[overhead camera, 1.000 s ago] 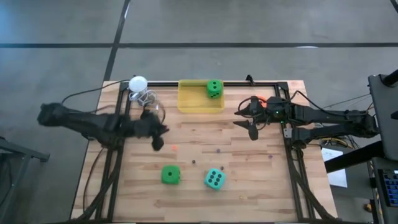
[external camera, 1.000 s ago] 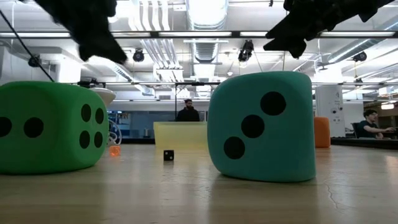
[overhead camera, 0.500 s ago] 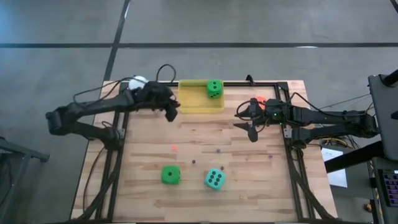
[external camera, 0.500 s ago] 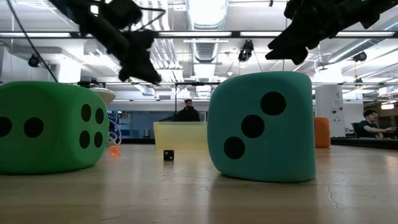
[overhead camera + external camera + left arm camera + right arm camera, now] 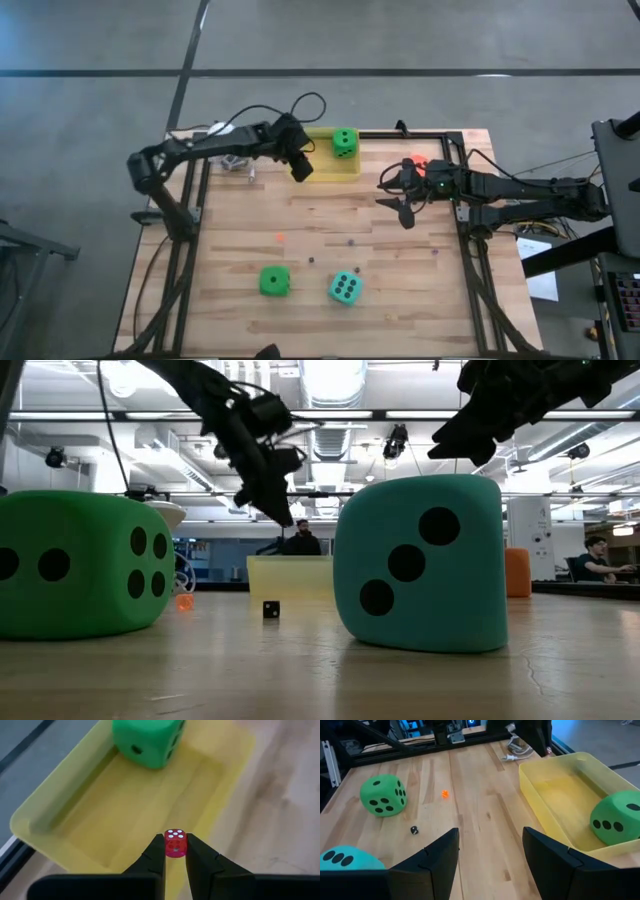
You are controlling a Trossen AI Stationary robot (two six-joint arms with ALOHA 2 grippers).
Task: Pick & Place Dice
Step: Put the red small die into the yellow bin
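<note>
A wooden table (image 5: 330, 250) is seen with a yellow tray (image 5: 345, 168) at its far edge. One green die (image 5: 344, 142) sits in the tray's right end. A second green die (image 5: 274, 281) and a teal die (image 5: 345, 288) lie near the front edge, well apart from the tray. Over the tray's left end, the left gripper (image 5: 175, 851) is pinched on a tiny red die (image 5: 175, 843). The right gripper (image 5: 397, 193) is held spread wide, empty, just right of the tray.

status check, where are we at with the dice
Left gripper shut on small red die, above yellow tray. One green die in tray. Right gripper open, waiting. Nothing blocking.
</note>
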